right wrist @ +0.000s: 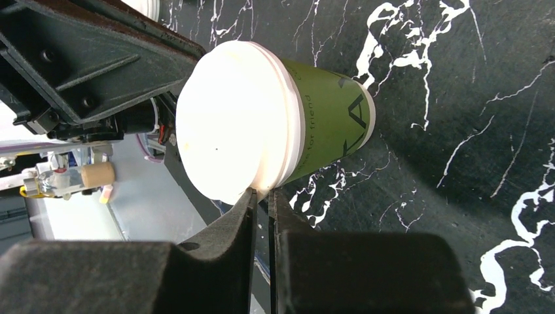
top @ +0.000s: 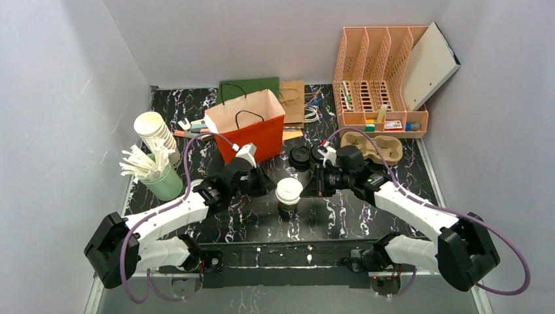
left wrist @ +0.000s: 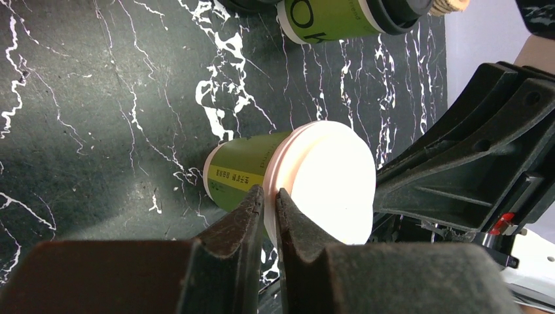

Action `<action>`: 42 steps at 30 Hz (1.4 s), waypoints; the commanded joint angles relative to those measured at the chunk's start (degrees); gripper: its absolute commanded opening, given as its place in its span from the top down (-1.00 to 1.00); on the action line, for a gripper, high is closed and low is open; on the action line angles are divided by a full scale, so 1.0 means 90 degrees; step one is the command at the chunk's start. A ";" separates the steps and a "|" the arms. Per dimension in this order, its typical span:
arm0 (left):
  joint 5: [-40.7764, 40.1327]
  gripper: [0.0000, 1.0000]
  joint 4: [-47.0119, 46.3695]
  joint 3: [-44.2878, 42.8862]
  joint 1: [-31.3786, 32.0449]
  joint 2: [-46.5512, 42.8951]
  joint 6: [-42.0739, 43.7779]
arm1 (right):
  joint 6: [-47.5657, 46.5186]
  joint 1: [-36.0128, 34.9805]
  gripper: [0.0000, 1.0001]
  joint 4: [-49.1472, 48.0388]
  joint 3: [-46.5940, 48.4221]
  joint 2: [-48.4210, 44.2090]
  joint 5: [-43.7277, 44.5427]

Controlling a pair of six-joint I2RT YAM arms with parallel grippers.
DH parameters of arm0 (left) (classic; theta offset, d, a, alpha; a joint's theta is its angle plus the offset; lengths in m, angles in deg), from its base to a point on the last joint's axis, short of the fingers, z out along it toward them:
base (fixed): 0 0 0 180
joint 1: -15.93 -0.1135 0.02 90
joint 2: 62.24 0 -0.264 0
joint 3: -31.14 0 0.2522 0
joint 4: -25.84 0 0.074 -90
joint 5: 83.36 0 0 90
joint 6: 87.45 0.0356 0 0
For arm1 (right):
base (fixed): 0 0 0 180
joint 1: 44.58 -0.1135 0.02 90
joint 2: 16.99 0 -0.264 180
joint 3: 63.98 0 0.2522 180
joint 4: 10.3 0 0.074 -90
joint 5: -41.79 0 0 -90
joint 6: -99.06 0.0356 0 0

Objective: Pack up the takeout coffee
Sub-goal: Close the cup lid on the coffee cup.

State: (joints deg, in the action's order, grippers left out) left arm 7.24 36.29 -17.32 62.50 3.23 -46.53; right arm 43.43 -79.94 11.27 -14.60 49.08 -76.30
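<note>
Left gripper (left wrist: pixel 267 196) has its jaws nearly together, with only a thin slit between them and nothing visible in it. Its tips sit at the rim of a white-topped green cup (top: pixel 288 190). The left arm stretches low from the near-left corner toward mid-table. Just behind that cup, upright on the marbled table (top: pixel 327 216), stands the takeout coffee (top: pixel 301 157). The right gripper (right wrist: pixel 261 195), jaws likewise almost closed, meets the same white rim from the other side, its forearm angled in from the near right.
</note>
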 commanded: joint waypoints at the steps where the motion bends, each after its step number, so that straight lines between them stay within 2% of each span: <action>1: -0.0096 0.80 0.1047 0.0526 0.0051 0.0457 0.0180 | -0.0342 -0.0073 0.69 0.0636 -0.0488 0.0431 0.0734; 6: -0.0131 0.81 0.1091 0.0407 0.0054 0.0467 0.0239 | -0.0309 -0.0071 0.69 0.0752 -0.0284 0.0215 0.0649; 13: -0.0506 0.76 0.1956 -0.1105 0.0051 0.0740 0.0899 | -0.0169 -0.0066 0.69 0.0830 0.0211 -0.0025 0.0343; 18: -0.0613 0.70 0.2203 -0.1679 0.0051 0.0939 0.1106 | -0.0135 -0.0066 0.67 0.0894 0.0445 -0.0096 0.0367; 34: -0.0498 0.44 0.2242 -0.2375 0.0051 0.0839 0.1216 | -0.0176 -0.0071 0.63 0.1162 0.0800 -0.0190 0.0746; 42: -0.0409 0.45 0.2272 -0.2201 0.0053 0.0420 0.1000 | -0.0285 -0.0064 0.59 0.1452 0.1071 -0.0291 0.1134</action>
State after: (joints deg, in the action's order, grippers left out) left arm 3.22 55.57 -37.45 62.67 11.12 -36.47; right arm 42.40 -80.33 22.72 -8.50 47.96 -68.68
